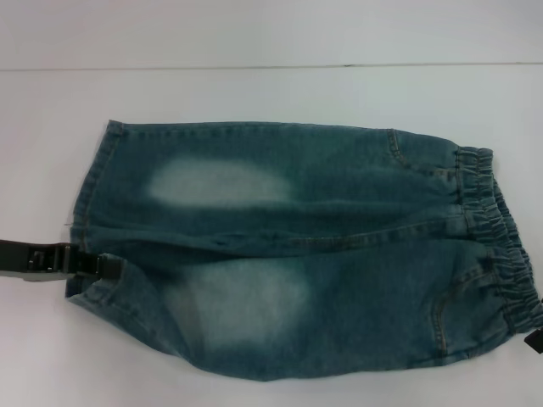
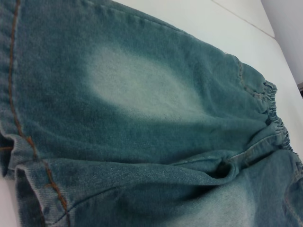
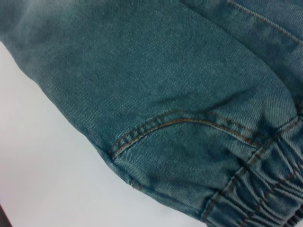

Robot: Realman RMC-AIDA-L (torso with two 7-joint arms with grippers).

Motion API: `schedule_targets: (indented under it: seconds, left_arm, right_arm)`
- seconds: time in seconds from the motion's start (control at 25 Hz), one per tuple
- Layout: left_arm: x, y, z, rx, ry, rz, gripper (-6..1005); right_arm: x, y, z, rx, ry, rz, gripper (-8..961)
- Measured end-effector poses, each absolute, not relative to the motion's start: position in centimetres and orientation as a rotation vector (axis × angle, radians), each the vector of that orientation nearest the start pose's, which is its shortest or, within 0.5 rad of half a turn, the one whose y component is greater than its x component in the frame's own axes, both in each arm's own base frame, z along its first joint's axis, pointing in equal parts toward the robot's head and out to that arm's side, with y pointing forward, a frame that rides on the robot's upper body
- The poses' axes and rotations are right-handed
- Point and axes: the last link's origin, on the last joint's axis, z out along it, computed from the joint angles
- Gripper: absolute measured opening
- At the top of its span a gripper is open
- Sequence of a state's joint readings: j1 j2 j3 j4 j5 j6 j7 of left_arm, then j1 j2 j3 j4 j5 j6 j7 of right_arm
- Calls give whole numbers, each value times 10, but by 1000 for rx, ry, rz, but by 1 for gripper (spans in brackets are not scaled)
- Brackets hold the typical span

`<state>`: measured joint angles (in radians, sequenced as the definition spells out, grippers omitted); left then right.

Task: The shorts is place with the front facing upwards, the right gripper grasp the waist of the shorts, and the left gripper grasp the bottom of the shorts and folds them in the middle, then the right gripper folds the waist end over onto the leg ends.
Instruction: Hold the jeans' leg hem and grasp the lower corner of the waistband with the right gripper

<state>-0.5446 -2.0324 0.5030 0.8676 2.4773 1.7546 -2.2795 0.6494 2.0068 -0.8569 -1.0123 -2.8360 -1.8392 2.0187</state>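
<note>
On the white table, spread flat across the middle of the head view: the shorts, blue-green washed denim, laid sideways with the front up. No containers in view.

Appearance: two pale faded thigh patches, one on each leg; orange-brown topstitching along the seams and hems; a curved pocket seam near the waistband, seen close in the right wrist view; a dark fold runs along the crotch line between the legs.

Orientation: the waist of the shorts, a puckered elastic band, forms the end toward the robot's right. The bottom of the shorts, two flat stitched hems, forms the end toward the robot's left.

Left gripper: black, entering low from the left edge of the head view, its tip touching the hem of the nearer leg. Fabric is bunched slightly at that point; the fingers are clamped on the hem.

Right gripper: only a dark sliver at the right edge of the head view, just beside the near corner of the waistband. Fingers open.
</note>
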Motion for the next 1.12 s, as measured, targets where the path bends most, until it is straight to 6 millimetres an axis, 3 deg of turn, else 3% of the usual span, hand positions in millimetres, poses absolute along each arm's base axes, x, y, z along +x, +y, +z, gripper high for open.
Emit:
schedule_targets:
  seconds: [0.6, 1.12]
  left_arm:
    - [-305, 309, 51, -2392, -1807, -289, 8]
    - [-305, 309, 51, -2395, -1806, -289, 8]
  right_arm:
    - [282, 327, 59, -2803, 1112, -606, 880]
    - [287, 322, 67, -2793, 1146, -681, 877]
